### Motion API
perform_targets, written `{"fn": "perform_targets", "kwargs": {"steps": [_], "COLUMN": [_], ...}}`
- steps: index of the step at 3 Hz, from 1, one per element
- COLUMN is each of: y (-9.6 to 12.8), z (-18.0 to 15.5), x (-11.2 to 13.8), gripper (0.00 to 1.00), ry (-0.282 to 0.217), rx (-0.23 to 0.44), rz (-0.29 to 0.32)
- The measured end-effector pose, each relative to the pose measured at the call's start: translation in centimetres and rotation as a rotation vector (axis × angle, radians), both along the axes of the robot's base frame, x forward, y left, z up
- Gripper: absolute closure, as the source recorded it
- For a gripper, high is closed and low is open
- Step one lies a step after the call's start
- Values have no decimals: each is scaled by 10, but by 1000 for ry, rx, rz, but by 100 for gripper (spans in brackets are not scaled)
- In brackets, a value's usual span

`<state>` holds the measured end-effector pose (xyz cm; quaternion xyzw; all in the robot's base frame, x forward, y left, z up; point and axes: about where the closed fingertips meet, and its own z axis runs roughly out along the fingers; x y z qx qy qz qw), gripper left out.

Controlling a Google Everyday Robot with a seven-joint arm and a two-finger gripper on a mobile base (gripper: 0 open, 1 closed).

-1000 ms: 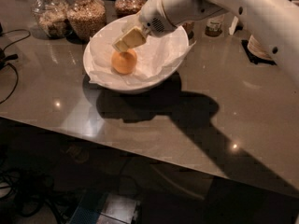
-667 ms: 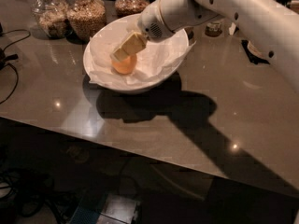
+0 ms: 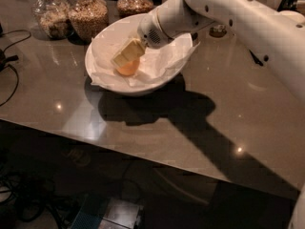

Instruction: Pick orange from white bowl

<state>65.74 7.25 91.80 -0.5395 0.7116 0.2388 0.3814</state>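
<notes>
In white bowl [image 3: 138,89] on table [image 3: 228,109] | gripper [image 3: 126,56] is covering orange [image 3: 127,69] top | jaws: cannot tell whether open or closed | should be centering on fruit, avoiding napkin [image 3: 159,63]

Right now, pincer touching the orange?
Cannot tell. The camera view has the pincer overlapping the orange's top inside the white bowl; neither gap nor contact shows.
</notes>
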Motion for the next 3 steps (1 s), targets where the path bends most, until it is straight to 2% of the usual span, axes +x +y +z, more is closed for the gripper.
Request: {"fn": "perform_targets", "kwargs": {"steps": [2,3], "y": [-14,-15], "z": [-28,-47], "x": [14,17], "gripper": [24,23], "ry": [58,94], "rx": [-67,-105], "rz": [-92,-116]}}
